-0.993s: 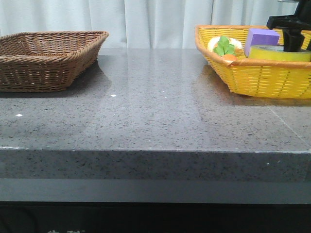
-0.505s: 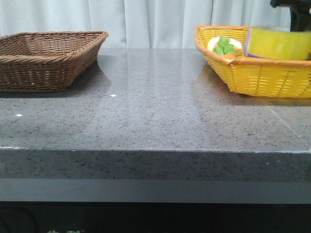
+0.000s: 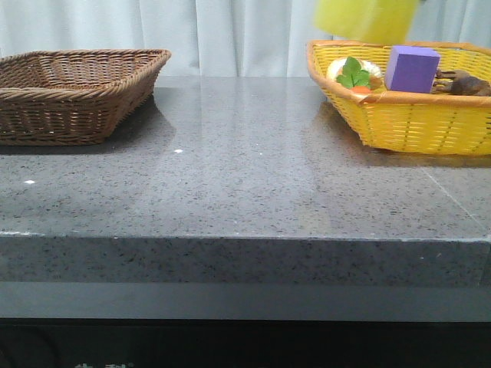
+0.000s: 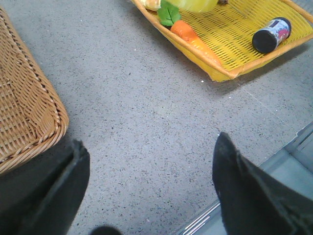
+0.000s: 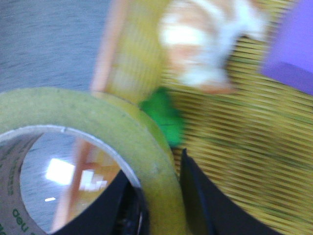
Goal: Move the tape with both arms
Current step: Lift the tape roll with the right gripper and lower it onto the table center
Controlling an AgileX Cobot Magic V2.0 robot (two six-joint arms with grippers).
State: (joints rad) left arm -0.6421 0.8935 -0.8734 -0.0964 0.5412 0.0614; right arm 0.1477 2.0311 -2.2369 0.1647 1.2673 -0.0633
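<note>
Translucent yellow tape roll [image 5: 93,147] clamped at its rim by right gripper [image 5: 156,196], lifted above yellow wicker basket [image 3: 406,123]; left gripper [image 4: 151,191] open over grey table [image 4: 137,122].

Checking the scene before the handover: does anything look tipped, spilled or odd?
Nothing stands out. The tape is up in the air above the yellow basket, gripped by the right claw. The purple block sits upright inside. The left claw hangs open over bare table.

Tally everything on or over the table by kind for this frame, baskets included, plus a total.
Baskets: 2 (brown, yellow)
Tape rolls: 1, held above the yellow basket
Purple blocks: 1
Toy carrots: 1
Dark bottles: 1
Pale round item behind the carrot leaves: 1
Brown item right of the purple block: 1
Total: 8
</note>
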